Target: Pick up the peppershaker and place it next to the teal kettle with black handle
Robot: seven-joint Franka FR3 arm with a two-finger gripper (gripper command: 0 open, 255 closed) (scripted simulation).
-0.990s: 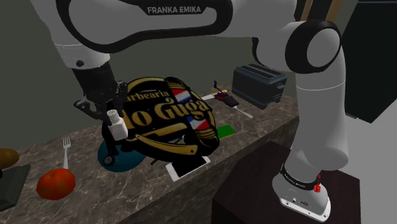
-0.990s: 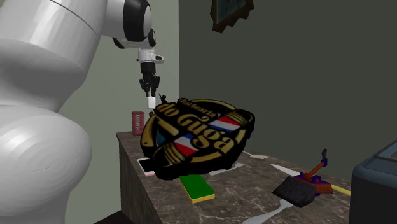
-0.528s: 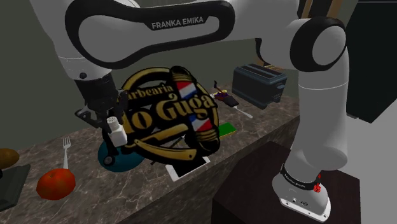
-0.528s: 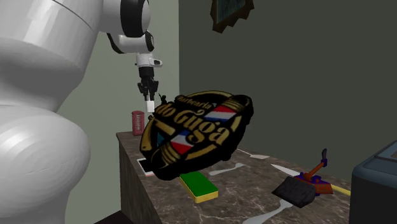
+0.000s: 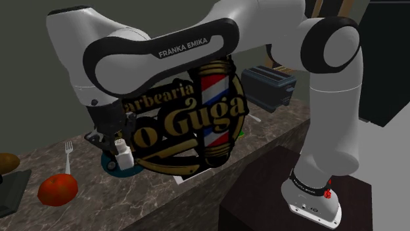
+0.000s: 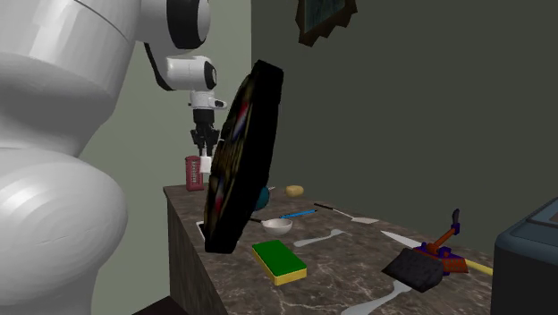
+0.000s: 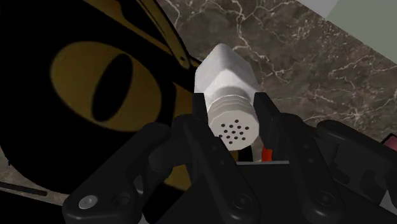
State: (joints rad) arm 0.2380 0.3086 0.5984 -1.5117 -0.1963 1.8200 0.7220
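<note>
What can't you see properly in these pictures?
Teal kettle: shoulder view, mostly behind the barber sign and the gripper holding the pepper shaker; handle unseen.
Toaster: shoulder view, partly covered by the arm.
Brown thing: shoulder view, cut off by the left edge; cannot tell what it is.

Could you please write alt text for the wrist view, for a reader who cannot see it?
A black gripper clasps a white pepper shaker, its holed cap facing the camera, with a dark marbled counter behind it. Beside the shaker is a big black sign with gold lettering.
</note>
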